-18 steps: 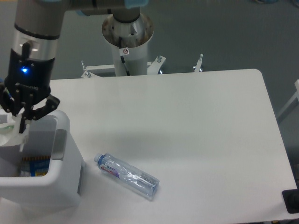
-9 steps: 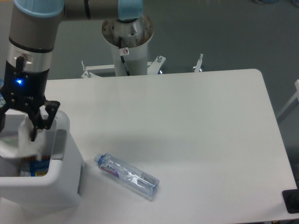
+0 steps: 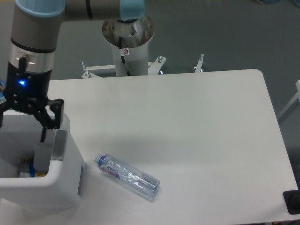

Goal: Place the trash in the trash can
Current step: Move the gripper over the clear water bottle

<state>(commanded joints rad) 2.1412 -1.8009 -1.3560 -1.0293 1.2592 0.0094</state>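
Evidently the whitish scrap that had hung between the fingers a second earlier, and half a second earlier sat low at the bin mouth, was no longer visible; it was judged to have dropped into the trash can (image 3: pixel 56 180) at the worktop's (image 3: pixel 187 122) front left corner. Something yellow and blue showed inside the bin; the scrap itself could not be made out. The gripper (image 3: pixel 23 117) hung over the bin opening with fingers spread wide, holding nothing, one finger (image 3: pixel 51 117) close to the rim. The crushed bottle (image 3: pixel 127 176) lay on its side near the front edge, just right of the bin, untouched. One item was judged done, two outstanding.
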